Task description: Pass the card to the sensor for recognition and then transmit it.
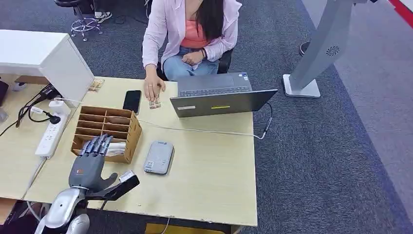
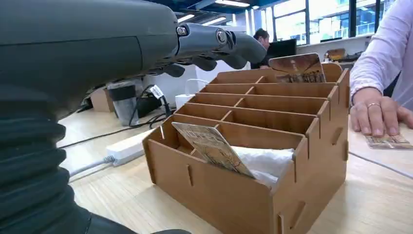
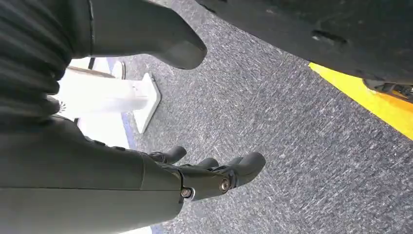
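Left hand [image 1: 90, 163] spread, empty, over wooden organizer [image 1: 104, 132] | wrist view: card [image 2: 213, 147] leaning in front slot | right hand [image 3: 146, 170] fingers apart above carpet

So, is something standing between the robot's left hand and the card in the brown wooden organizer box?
Nothing visible does. The left hand hovers open above the near end of the brown wooden organizer box, and the patterned card leans tilted in the nearest compartment, its top edge free.

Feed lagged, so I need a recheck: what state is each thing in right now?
Left hand: open, fingers over the rack's near end.
Right hand: empty, hanging over carpet.
Rack: upright on table.
Card: leaning in rack's near slot.
Laptop: lid open.
Phone: screen dark.
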Controlling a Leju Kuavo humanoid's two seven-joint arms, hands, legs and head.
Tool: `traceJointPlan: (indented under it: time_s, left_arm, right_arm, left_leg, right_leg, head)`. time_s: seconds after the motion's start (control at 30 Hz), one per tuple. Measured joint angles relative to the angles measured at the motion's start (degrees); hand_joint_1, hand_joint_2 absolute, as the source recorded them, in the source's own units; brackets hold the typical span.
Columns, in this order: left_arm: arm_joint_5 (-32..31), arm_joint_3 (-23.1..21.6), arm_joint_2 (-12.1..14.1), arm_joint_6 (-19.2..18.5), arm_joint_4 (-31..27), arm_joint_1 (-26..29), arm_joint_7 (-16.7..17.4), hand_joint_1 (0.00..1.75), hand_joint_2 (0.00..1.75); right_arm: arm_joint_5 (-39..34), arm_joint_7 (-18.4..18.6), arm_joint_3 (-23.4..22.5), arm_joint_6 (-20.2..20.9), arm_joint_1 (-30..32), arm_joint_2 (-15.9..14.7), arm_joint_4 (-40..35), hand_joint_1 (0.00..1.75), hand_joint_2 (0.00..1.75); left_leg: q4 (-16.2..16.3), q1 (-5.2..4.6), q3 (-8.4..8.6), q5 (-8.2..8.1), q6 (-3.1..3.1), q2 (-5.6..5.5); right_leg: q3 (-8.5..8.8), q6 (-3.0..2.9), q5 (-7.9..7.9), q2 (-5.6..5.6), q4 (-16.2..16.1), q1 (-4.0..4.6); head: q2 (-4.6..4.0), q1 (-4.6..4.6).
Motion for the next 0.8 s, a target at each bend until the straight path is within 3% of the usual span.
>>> traceJointPlan:
  time_s: [0.8]
  left_arm:
    - [0.3, 4.0, 0.3, 0.8, 0.6, 0.2, 0.8, 0.0, 1.75]
  right_arm:
    - [-0.4, 0.1, 1.4, 0.0, -0.1, 0.0, 0.2, 0.0, 1.75]
  left_leg:
    - [0.0, 0.0, -0.01, 0.0, 0.0, -0.01]
  right_leg:
    - [0.0, 0.0, 0.0, -0.01, 0.0, 0.0]
  head:
    - [0.0, 0.0]
